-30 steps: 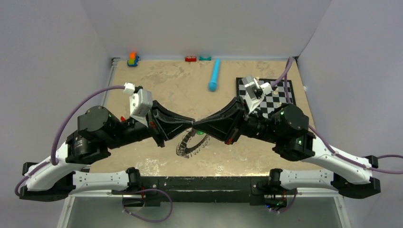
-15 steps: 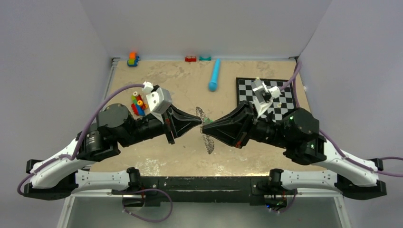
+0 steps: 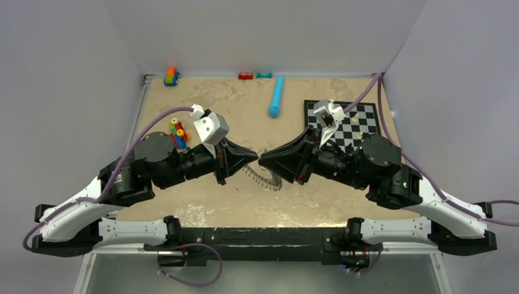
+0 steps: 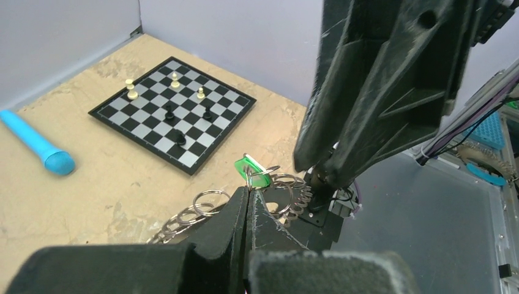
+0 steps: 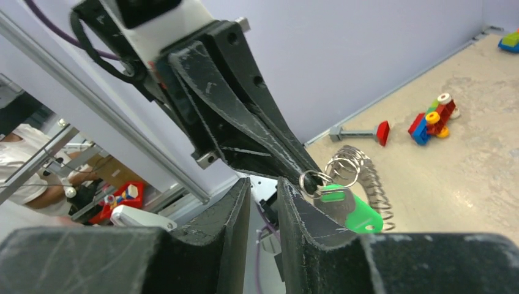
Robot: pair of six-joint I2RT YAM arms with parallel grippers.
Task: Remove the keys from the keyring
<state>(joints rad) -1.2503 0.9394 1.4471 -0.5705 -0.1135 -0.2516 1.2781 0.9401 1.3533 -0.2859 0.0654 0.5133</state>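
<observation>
My left gripper [image 3: 254,158] and right gripper [image 3: 263,161] meet tip to tip above the middle of the table. The left gripper [image 4: 248,195] is shut on a thin wire ring of the keyring [image 4: 205,207], just below the green-headed key [image 4: 252,171]. The keyring [image 3: 265,178] hangs under the tips as a curved grey string of silver rings and keys. In the right wrist view the right gripper [image 5: 263,182] has its jaws a little apart with nothing between them. The green key [image 5: 352,211] lies against the outside of its right finger, and the keyring [image 5: 369,179] hangs behind.
A blue cylinder [image 3: 276,97] lies at the back centre. The chessboard [image 3: 361,125] with small pieces is at the back right. Coloured toy bricks [image 3: 178,133] sit behind the left arm. A toy car [image 3: 171,76] and two small pieces [image 3: 246,76] line the back wall.
The keyring was lifted off the table and held upright between the grippers. Now the tips have closed in on each other and the keyring hangs lower, under the right gripper.
</observation>
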